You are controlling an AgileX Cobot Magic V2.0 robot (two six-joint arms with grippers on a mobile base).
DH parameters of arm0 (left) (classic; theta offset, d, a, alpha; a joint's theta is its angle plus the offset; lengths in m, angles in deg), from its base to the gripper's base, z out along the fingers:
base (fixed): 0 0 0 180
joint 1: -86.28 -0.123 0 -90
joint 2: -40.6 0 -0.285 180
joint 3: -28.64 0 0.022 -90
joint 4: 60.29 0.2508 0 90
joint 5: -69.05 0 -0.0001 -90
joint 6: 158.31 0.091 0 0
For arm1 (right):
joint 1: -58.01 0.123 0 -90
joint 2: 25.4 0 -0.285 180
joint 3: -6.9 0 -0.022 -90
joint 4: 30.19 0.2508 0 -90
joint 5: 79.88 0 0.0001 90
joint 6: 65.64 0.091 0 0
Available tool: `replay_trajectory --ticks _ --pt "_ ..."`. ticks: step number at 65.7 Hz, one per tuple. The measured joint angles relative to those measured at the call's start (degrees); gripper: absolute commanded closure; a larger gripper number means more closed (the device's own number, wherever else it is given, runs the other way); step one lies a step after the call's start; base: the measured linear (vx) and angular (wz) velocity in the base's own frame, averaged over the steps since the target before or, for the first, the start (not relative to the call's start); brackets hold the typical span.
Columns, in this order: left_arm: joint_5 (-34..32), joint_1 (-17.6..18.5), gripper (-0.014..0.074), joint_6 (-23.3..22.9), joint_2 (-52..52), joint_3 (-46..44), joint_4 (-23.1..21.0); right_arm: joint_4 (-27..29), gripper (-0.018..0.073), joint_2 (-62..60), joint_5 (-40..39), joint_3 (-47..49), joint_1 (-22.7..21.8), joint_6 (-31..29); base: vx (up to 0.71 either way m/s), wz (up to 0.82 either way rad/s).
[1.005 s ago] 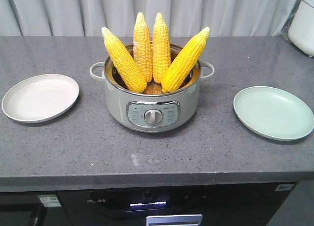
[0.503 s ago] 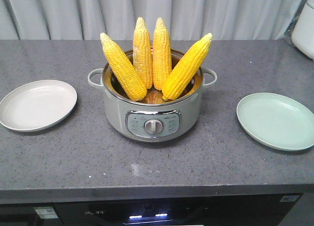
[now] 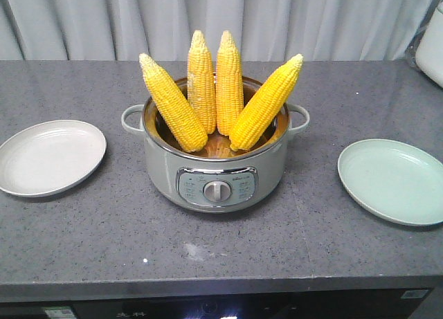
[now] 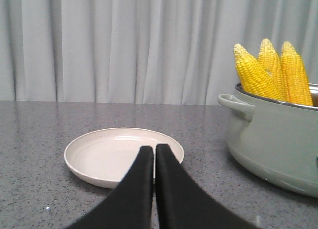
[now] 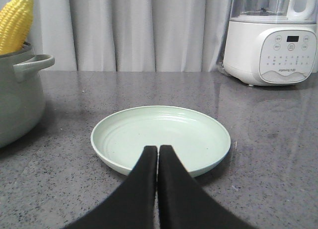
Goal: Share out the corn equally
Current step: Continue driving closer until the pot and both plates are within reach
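Several yellow corn cobs (image 3: 218, 94) stand fanned out, tips up, in a grey-green electric pot (image 3: 216, 174) at the middle of the counter. A cream plate (image 3: 50, 157) lies to its left and a pale green plate (image 3: 394, 180) to its right, both bare. In the left wrist view my left gripper (image 4: 153, 148) is shut with nothing in it, low over the counter just before the cream plate (image 4: 109, 152), the pot (image 4: 278, 139) and corn (image 4: 271, 72) off to its right. My right gripper (image 5: 157, 148) is shut and empty before the green plate (image 5: 164, 134).
A white blender base (image 5: 271, 50) stands at the back right of the counter. Grey curtains (image 3: 221, 21) hang behind. The counter's front edge (image 3: 221, 284) runs along the bottom of the front view, with a dark appliance below it.
The front view has shifted: the pot, corn and plates sit lower and slightly larger in the picture than a second ago. The things themselves keep their places relative to one another.
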State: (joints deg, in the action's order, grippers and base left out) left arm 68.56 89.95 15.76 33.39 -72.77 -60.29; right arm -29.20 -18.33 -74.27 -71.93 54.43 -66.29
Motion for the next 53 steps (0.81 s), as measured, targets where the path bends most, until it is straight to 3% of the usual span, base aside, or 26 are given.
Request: replay_trajectory --ticks 53 --pt "0.00 0.00 0.0603 0.00 0.00 0.00 0.00 0.00 0.0560 0.00 0.00 0.00 0.00 0.00 0.03 0.00"
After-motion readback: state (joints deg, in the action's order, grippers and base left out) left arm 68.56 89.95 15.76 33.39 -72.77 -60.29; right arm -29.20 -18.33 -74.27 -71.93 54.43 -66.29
